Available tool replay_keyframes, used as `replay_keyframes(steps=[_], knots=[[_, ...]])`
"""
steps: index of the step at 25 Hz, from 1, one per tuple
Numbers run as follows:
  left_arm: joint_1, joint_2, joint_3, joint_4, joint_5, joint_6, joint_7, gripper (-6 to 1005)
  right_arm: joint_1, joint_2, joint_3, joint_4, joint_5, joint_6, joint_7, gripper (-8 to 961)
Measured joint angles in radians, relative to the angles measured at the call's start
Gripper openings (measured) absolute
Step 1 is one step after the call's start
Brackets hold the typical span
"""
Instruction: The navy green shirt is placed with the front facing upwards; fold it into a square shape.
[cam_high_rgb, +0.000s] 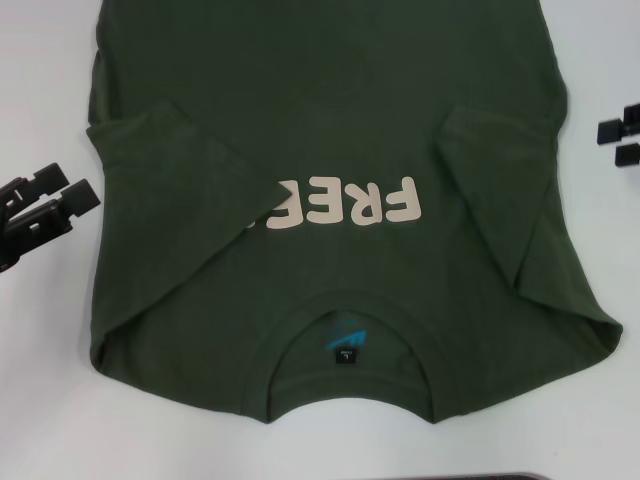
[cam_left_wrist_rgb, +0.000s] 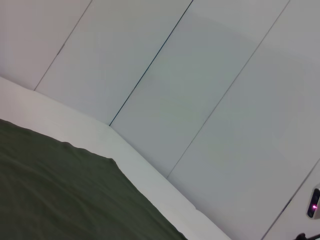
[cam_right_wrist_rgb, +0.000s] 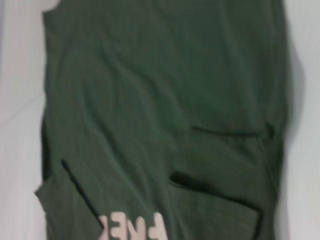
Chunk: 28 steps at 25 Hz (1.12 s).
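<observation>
I see the shirt (cam_high_rgb: 340, 150) lying flat on the white table (cam_high_rgb: 40, 420), collar nearest me, both sleeves folded in over the chest, one covering part of the lettering. My left gripper (cam_high_rgb: 40, 210) sits beside its left edge, my right gripper (cam_high_rgb: 622, 135) off the right; both look open and empty, I think.

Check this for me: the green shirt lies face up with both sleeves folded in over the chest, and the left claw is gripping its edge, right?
Not quite. The left claw grips nothing; in the head view it sits on the white table beside the green shirt, apart from the cloth. The rest holds: the shirt is face up with both sleeves folded in over the chest.
</observation>
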Motion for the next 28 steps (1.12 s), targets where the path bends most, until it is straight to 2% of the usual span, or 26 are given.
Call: replay_keyframes(steps=[2,4,5,11,28], knots=[[0.001,0.0,0.0,0.0,0.0,0.0,-0.001,920,0.001,0.008,-0.001,-0.001,-0.02,0.007,0.002,483],[0.001,0.0,0.0,0.0,0.0,-0.001,-0.001,920,0.012,0.031,-0.017,0.005,-0.051,0.048,0.005,483],[0.001,-0.001,0.0,0.0,0.0,-0.001,-0.001,920,0.012,0.031,-0.017,0.005,-0.051,0.048,0.005,483],[0.0,0.0,-0.001,0.002,0.0,-0.006,-0.002,920,0.029,0.072,-0.027,0.01,-0.062,0.103,0.006,482],[-0.002,-0.005,0.0,0.004,-0.001,-0.022,0.0,919,0.041,0.104,-0.086,0.027,-0.069,0.195,0.02,481]])
